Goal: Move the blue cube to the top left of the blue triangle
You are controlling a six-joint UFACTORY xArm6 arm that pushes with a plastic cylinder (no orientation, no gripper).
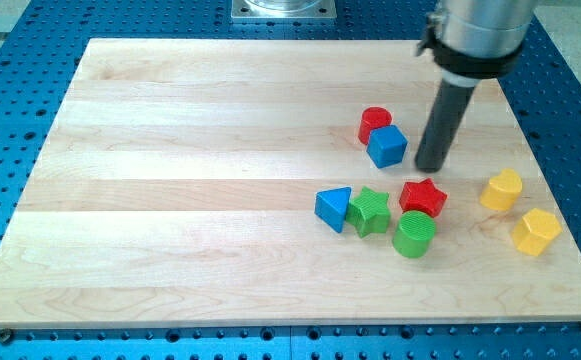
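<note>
The blue cube (387, 146) touches the red cylinder (374, 123), up and to the right of the blue triangle (334, 208). The tip (430, 166) rests just right of the cube; the arm carries no gripper, so nothing is grasped. A leftward push could drag the cylinder along or overshoot. The wooden tabletop (190, 180) lies bare leftward, giving room.

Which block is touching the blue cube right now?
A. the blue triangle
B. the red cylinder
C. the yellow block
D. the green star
B: the red cylinder sits right against the blue cube on its upper-left side, while my tip stands just to the cube's right and the other blocks lie apart from it.
</note>
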